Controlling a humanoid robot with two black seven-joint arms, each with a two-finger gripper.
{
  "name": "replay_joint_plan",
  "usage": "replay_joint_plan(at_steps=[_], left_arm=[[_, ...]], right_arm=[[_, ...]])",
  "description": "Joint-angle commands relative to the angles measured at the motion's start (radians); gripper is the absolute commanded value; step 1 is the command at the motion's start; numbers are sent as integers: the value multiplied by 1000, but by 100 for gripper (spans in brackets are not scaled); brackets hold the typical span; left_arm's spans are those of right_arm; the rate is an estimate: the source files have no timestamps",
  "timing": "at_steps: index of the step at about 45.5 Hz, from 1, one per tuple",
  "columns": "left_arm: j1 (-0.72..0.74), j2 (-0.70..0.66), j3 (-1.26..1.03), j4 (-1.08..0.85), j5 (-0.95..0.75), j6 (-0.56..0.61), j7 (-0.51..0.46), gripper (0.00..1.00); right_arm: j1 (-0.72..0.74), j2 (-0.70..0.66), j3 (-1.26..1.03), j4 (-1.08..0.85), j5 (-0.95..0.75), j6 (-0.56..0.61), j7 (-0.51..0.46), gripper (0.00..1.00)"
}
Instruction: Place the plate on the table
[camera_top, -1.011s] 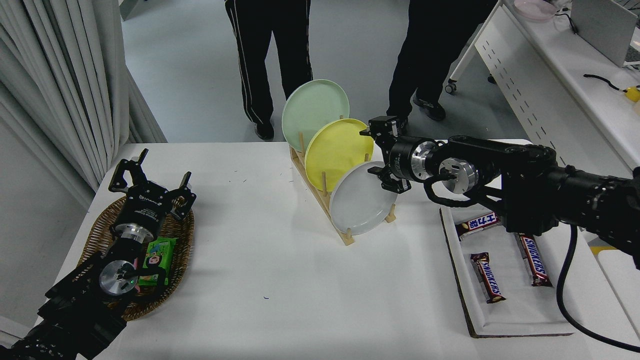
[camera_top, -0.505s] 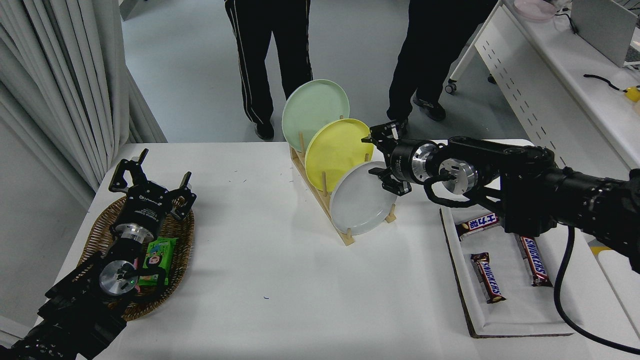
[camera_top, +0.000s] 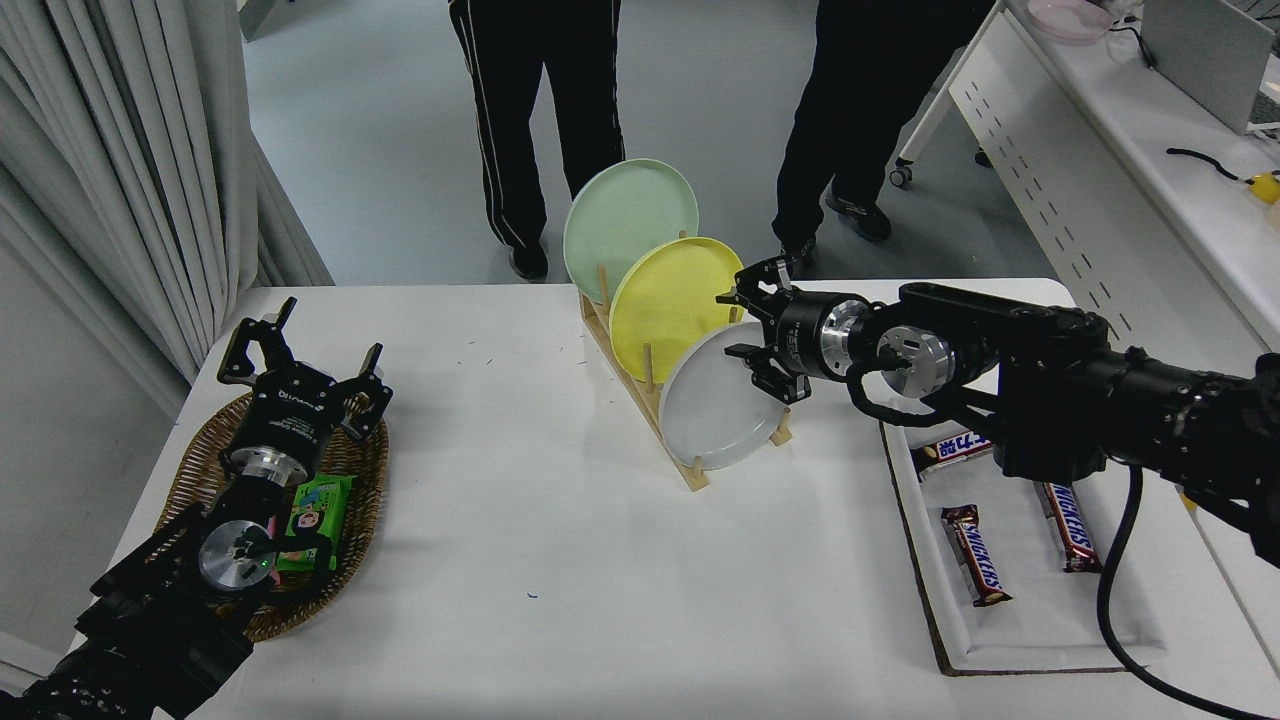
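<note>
The light-grey plate (camera_top: 712, 410) stands on edge in the front slot of a wooden rack (camera_top: 652, 405) on the white table (camera_top: 560, 560). Behind it stand a yellow plate (camera_top: 670, 300) and a pale green plate (camera_top: 625, 225). My right gripper (camera_top: 738, 325) is open at the grey plate's upper right rim, one finger above the rim and one in front of the plate's face. My left gripper (camera_top: 300, 350) is parked open at the lower left over a wicker basket.
A wicker basket (camera_top: 200, 480) with a green packet (camera_top: 315, 520) lies at the left. A white tray (camera_top: 1030, 620) with candy bars sits at the right, under my right arm. Two people stand beyond the table's far edge. A white desk runs along the upper right.
My right gripper has moved slightly down and narrowed its opening at the grey plate's upper rim. The left arm has not moved.
</note>
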Motion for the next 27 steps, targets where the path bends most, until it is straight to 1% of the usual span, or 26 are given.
replay_joint_plan(at_steps=[1,9,27], left_arm=[[0,0,0,1,0,0,0,100],[0,0,0,-1,0,0,1,100],[0,0,-1,1,0,0,0,100]], right_arm=[[-8,-3,19,2,5,1,-16,39],[1,-6,19,5,-1,1,-42,26],[1,-25,43,5,-2,2,-47,26]])
